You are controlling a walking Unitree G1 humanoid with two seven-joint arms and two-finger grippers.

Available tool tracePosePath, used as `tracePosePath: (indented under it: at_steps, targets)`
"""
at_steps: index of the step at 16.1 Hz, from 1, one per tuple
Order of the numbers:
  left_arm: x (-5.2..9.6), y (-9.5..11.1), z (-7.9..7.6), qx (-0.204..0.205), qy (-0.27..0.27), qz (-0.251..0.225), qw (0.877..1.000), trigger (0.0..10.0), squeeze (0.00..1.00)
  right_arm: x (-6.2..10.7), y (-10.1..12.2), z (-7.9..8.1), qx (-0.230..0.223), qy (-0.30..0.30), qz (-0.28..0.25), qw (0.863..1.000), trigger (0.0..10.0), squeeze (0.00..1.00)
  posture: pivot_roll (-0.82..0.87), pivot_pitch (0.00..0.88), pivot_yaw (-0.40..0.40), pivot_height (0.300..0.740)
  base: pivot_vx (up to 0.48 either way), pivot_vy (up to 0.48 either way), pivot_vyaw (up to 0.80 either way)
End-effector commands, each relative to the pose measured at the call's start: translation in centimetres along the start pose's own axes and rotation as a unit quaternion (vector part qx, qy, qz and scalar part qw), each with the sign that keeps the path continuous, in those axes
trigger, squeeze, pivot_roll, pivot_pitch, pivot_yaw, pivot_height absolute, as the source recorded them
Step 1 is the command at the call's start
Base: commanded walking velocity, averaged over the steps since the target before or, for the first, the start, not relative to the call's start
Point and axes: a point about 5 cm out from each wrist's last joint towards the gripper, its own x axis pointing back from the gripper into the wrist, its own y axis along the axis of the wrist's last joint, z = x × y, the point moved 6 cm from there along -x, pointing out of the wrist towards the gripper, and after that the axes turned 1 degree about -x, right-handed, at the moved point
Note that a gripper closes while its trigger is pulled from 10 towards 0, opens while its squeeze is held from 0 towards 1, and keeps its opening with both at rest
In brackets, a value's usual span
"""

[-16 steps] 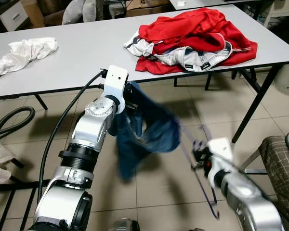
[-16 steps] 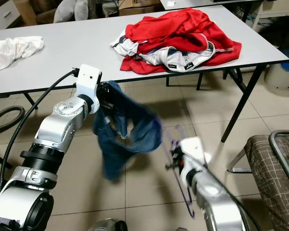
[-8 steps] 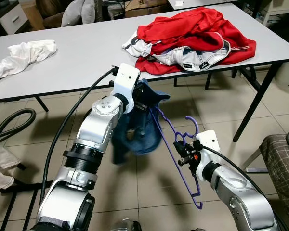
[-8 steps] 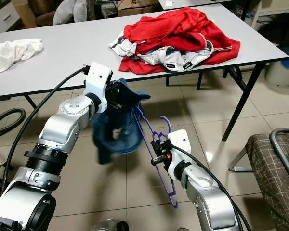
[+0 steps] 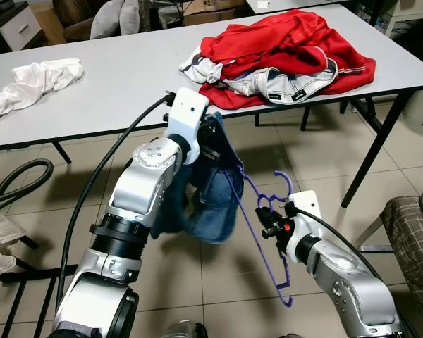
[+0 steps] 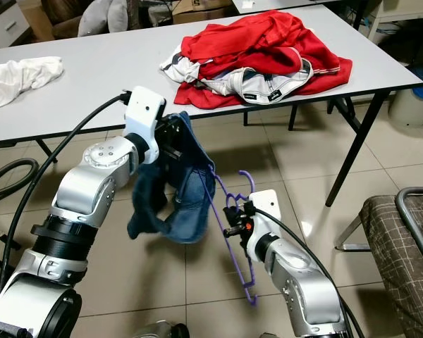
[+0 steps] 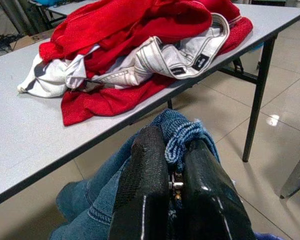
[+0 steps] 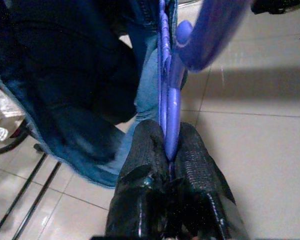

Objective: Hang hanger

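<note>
- Hanger (image 5: 257, 232), purple plastic, sits low in front of me above the tiled floor (image 5: 317, 155), between my two arms; its hook curls up beside my right wrist and its lower end points down toward the tiles.
- Left eye view: my right gripper (image 5: 268, 227) has its two black fingers closed on the hanger near the neck. One hanger arm runs up and leftward into the blue denim garment (image 5: 211, 190).
- Left eye view: my left gripper (image 5: 210, 144) is raised just below the table edge, clamped on the top of the denim; the cloth hangs from it in a loose fold, touching the hanger arm.
- Right eye view: grey table (image 6: 77, 84) stands beyond my arms. A red garment pile (image 6: 261, 53) with white trim lies on its right part, a white cloth (image 6: 21, 74) at its far left. Checked chair seat (image 6: 398, 246) at my right, black hose (image 6: 7, 176) on the floor at my left.
- Left wrist view: my left fingers (image 7: 145, 185) are pressed together with a bunch of denim hem pinched between them; table and red pile lie beyond.
- Right wrist view: my right fingers (image 8: 140, 175) are nearly closed on the thin purple bar, which runs straight out from the tips; dark denim hangs just beside it, slightly blurred.
</note>
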Motion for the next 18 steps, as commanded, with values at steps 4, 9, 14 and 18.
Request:
tracePosePath:
  at_steps: [4,9,14,18]
  targets:
    - [0.8,1.3,-0.6,-0.004,-0.026,-0.015,1.000,0.0,0.00,-0.8,0.3,-2.5,-0.121,-0.075,-0.030,0.989,10.0,0.00,0.00,0.045,0.164,0.740,0.000,0.000,0.00]
    - [2.1,-0.2,-1.0,-0.015,-0.050,0.012,0.999,0.0,0.00,-0.8,2.6,-5.4,-0.214,-0.097,-0.094,0.967,10.0,0.00,0.01,0.038,0.135,0.740,0.000,0.000,0.00]
    - [3.8,-6.9,-4.6,-0.076,-0.129,0.099,0.984,0.0,0.00,-1.9,9.5,-3.3,-0.284,-0.009,-0.184,0.941,10.0,0.00,0.00,0.047,0.104,0.740,0.000,0.000,0.00]
    - [4.2,-4.8,-6.9,-0.016,-0.176,0.060,0.982,0.0,0.00,-2.6,11.0,-4.6,-0.309,-0.019,-0.198,0.930,10.0,0.00,-0.01,0.052,0.084,0.740,0.000,0.000,0.00]
